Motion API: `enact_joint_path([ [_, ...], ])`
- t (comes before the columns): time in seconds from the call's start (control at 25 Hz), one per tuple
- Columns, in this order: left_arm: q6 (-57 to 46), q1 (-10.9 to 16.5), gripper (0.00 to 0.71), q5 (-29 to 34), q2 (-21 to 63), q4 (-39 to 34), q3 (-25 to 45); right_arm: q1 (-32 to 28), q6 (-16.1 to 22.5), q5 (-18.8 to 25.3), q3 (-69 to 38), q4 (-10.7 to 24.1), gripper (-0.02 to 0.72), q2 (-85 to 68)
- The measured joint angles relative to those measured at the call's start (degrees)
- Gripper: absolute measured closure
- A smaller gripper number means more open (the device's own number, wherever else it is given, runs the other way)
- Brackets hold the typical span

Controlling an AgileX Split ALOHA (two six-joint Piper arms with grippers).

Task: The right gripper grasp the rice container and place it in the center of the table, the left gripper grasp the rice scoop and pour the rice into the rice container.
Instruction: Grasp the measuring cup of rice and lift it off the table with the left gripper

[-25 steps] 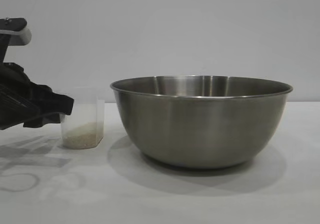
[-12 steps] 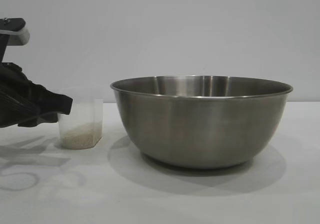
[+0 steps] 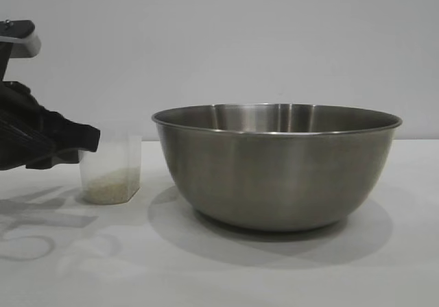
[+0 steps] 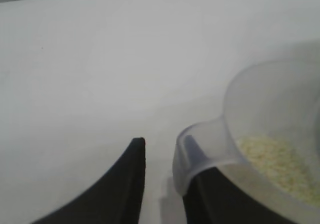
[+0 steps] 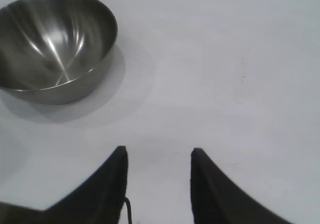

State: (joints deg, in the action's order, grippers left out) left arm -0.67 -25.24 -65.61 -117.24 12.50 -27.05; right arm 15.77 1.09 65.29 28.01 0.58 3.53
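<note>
Tabletop (image 3: pixel 274 273) carries the rice container (image 3: pixel 278 166) mid-table, empty. Rice scoop (image 3: pixel 110 170) stands just left of it, rice (image 3: pixel 110 183) inside. Your left claw (image 4: pixel 162 184) is spread at the scoop's loop handle (not clamped); a shallow bite could tip it. Right claw (image 5: pixel 157 184) gapes, well clear.

Both grippers (image 4: pixel 162 156) (image 5: pixel 157 156) open

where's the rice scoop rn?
In the exterior view the rice scoop stands upright on the table at the left, just left of the rice container and apart from it, with the left gripper at its rim.
</note>
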Motion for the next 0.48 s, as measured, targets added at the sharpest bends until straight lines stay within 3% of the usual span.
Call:
enact_joint_path([
  [0.04,0.0,0.0,0.532,0.0,0.3,0.0,0.0,0.0,0.0,0.0,0.0,0.0,0.418,0.0],
  [0.2,0.2,0.0,0.71,0.0,0.7,-0.1,0.0,0.0,0.0,0.0,0.0,0.0,0.418,0.0],
  [0.48,0.5,0.0,0.71,0.1,0.9,-1.5,0.0,0.0,0.0,0.0,0.0,0.0,0.418,0.0],
])
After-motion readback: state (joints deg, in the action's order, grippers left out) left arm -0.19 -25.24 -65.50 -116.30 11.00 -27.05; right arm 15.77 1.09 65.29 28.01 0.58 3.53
